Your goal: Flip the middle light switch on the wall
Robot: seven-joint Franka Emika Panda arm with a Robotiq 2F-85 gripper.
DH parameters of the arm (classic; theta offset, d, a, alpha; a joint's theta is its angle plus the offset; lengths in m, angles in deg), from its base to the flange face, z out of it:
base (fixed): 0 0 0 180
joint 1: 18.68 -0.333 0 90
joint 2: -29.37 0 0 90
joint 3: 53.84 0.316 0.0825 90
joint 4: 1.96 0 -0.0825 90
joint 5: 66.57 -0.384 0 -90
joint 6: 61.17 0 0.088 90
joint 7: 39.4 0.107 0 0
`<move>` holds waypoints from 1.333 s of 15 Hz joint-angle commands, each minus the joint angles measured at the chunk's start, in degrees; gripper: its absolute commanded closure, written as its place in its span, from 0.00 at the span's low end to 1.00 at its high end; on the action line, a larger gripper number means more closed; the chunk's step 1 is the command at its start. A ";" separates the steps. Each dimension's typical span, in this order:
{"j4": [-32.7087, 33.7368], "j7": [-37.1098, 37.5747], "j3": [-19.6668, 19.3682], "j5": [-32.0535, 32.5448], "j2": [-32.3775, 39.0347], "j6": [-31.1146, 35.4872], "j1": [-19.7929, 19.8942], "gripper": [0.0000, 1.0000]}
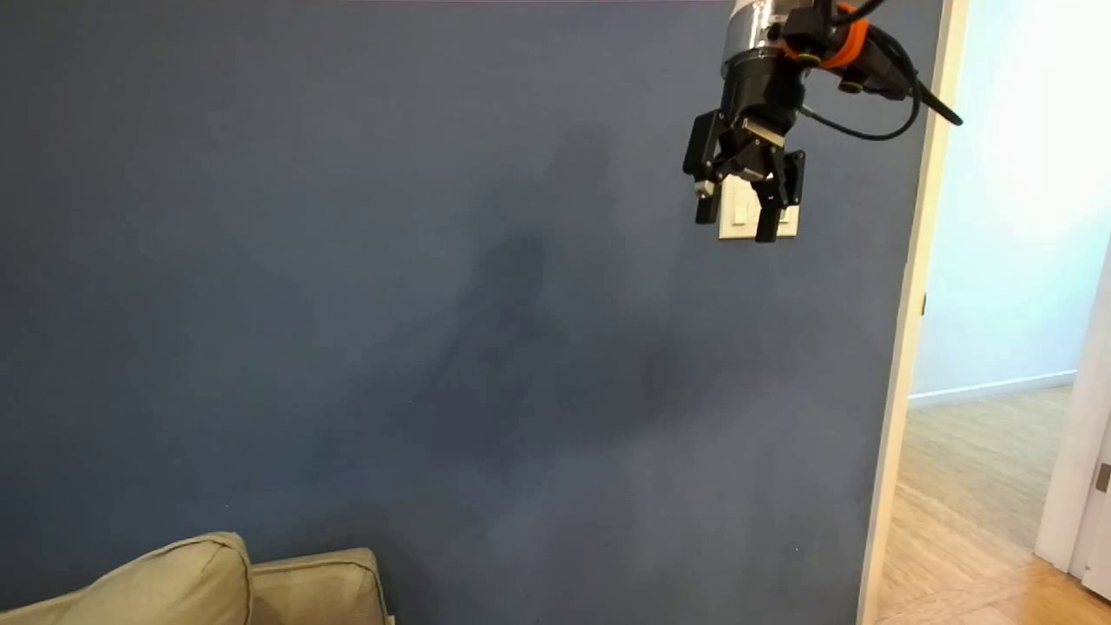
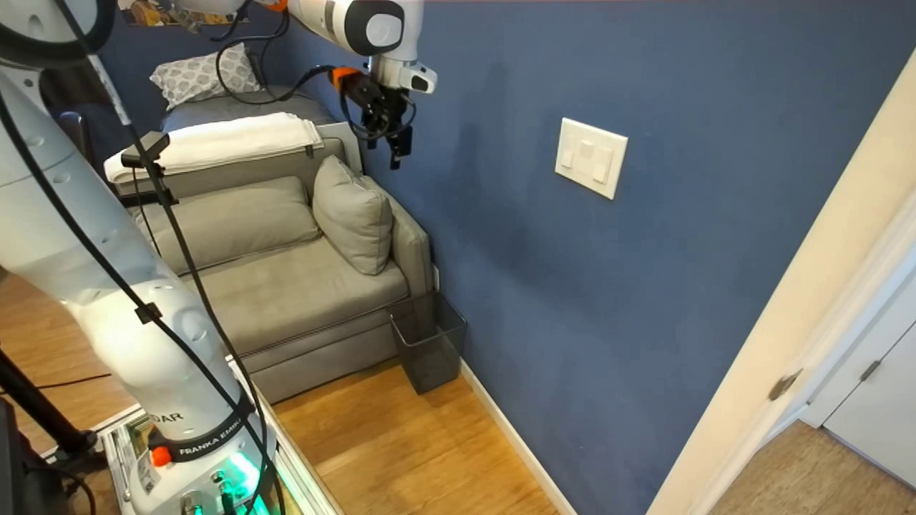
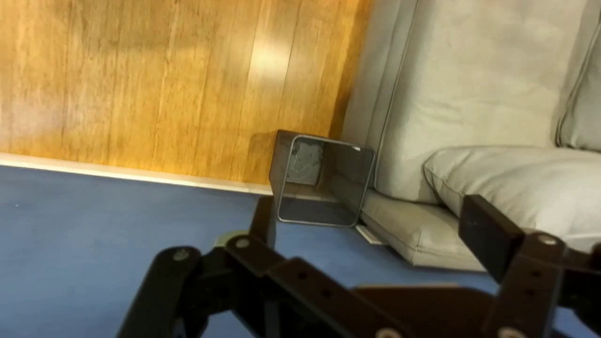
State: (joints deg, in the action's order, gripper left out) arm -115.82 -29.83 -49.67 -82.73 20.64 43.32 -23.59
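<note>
The white switch plate [image 2: 592, 184] is on the dark blue wall [image 2: 680, 286]. The middle light switch [image 2: 585, 151] sits between two outer toggles, its raised part higher than theirs. In an exterior view my gripper [image 2: 385, 151] hangs pointing down above the sofa's end, well apart from the plate and beside the wall. In an exterior view my gripper [image 1: 738, 217] overlaps the plate [image 1: 729, 231] by line of sight and mostly hides the middle switch. In the wrist view my gripper [image 3: 368, 211] has its fingers wide apart with nothing between them; the plate is out of view there.
A grey sofa [image 2: 308, 286] with cushions stands below the gripper. A dark see-through bin [image 2: 429, 350] stands on the floor by the wall. A white door frame [image 2: 794, 293] borders the wall past the plate. Cables hang along the arm.
</note>
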 commanded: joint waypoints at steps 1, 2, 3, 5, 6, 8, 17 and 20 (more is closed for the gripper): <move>3.63 -0.47 -3.18 -3.55 0.00 2.58 2.89 0.00; 4.21 -0.84 -4.14 -4.20 -0.03 3.62 3.66 0.00; 4.36 -0.71 -4.72 -3.96 -0.21 5.40 4.35 0.00; 4.76 -1.27 -5.79 -3.37 -0.32 8.15 5.37 0.00; 4.66 -1.81 -6.13 -2.33 -0.49 9.66 5.78 0.00; 4.52 -2.49 -6.58 0.00 -0.76 11.22 6.55 0.00; 3.13 -1.98 -8.21 15.31 -0.20 20.60 10.25 0.27; 2.40 -1.24 -8.67 18.00 0.39 23.69 11.06 0.49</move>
State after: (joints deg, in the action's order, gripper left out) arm -111.98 -32.24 -58.14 -67.85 20.91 63.44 -13.29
